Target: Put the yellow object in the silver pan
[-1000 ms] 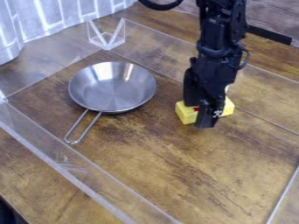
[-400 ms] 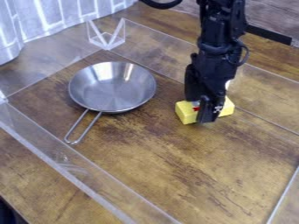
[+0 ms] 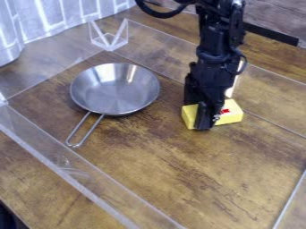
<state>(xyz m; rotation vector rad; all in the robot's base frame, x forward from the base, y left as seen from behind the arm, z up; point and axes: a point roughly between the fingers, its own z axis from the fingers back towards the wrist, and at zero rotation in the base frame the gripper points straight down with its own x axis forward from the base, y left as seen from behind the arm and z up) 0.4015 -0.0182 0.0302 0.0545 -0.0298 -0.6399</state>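
The yellow object (image 3: 223, 113) lies on the wooden table to the right of the silver pan (image 3: 114, 89). It is a small yellow block, and a white-and-red label shows at its right end. My gripper (image 3: 206, 120) points straight down onto the block's left part, its black fingers reaching to the table and hiding some of that part. How wide the jaws stand around the block does not show. The pan is empty, and its wire-loop handle (image 3: 81, 131) points toward the front left.
A clear plastic sheet with raised edges (image 3: 48, 152) covers the wooden table (image 3: 180, 188). A small clear plastic stand (image 3: 110, 34) sits at the back, with a white curtain (image 3: 48, 13) behind it at the top left.
The arm above the hand has leaned slightly to the left. The hand stays at the block. More of the block's right end, with its label, now shows.
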